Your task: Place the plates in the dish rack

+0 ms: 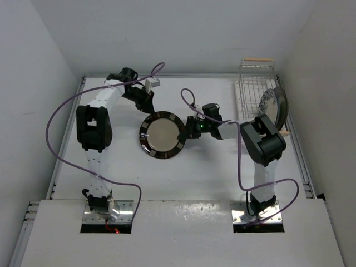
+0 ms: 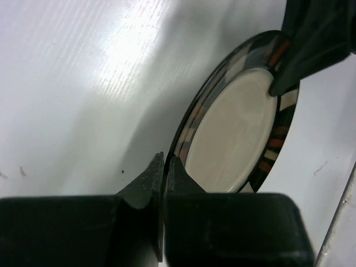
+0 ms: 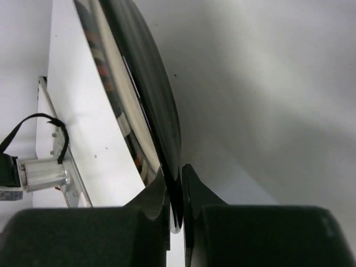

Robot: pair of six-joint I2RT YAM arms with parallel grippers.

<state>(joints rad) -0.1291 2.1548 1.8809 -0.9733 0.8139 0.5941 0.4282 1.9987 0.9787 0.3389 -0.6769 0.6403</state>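
Observation:
A cream plate [image 1: 162, 135] with a dark brown rim and pale rectangular marks is held between both arms at the table's middle. My left gripper [image 1: 148, 113] is shut on its upper-left rim. In the left wrist view that gripper [image 2: 166, 162] pinches the edge of the tilted plate [image 2: 233, 133]. My right gripper [image 1: 188, 129] is shut on the opposite rim. In the right wrist view that gripper [image 3: 181, 173] clamps the plate [image 3: 147, 83], seen edge-on. The white wire dish rack [image 1: 253, 83] stands at the back right. It holds a blue floral plate [image 1: 268, 102] and a dark-rimmed plate [image 1: 281, 107] on edge.
White walls close in the table on the left, back and right. A raised rail [image 1: 303, 161] runs along the table's right edge. Purple cables [image 1: 55, 119] loop beside both arms. The wooden bar handle [image 1: 258, 59] tops the rack's far end.

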